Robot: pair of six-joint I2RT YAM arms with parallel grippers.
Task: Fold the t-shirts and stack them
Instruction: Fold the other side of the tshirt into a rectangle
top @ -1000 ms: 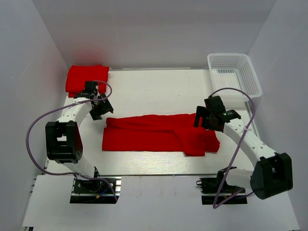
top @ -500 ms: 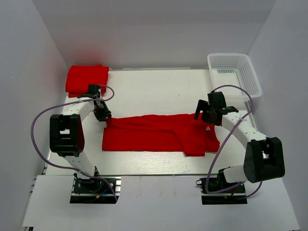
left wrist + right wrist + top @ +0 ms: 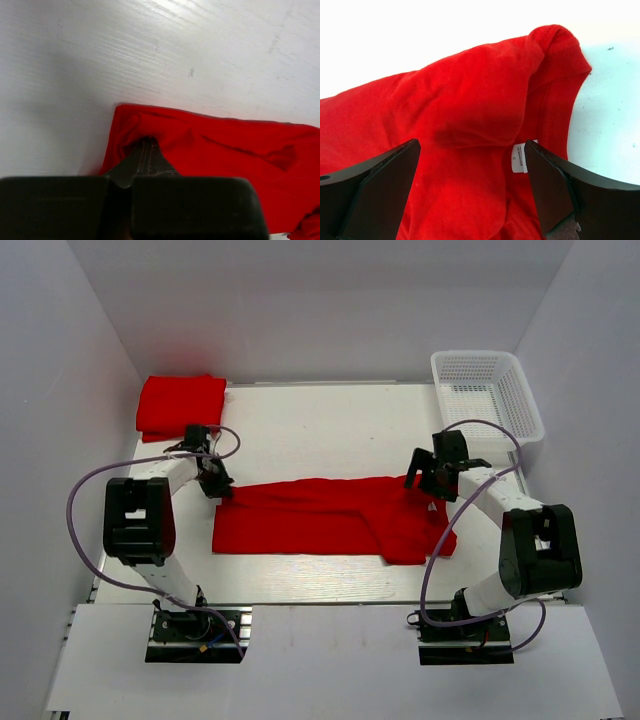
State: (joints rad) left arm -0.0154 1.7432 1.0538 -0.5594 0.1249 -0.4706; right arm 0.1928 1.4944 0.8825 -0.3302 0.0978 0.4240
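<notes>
The far-left corner of the red t-shirt (image 3: 320,515) is pinched by the left gripper (image 3: 147,143); the right gripper (image 3: 471,145), spread wide over the collar (image 3: 560,65), must next be closed for folding.

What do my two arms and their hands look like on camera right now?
The left arm and right arm have white links with black joint housings. A mauve cable loops alongside each. The left hand and right hand are black, with flat dark fingers.
</notes>
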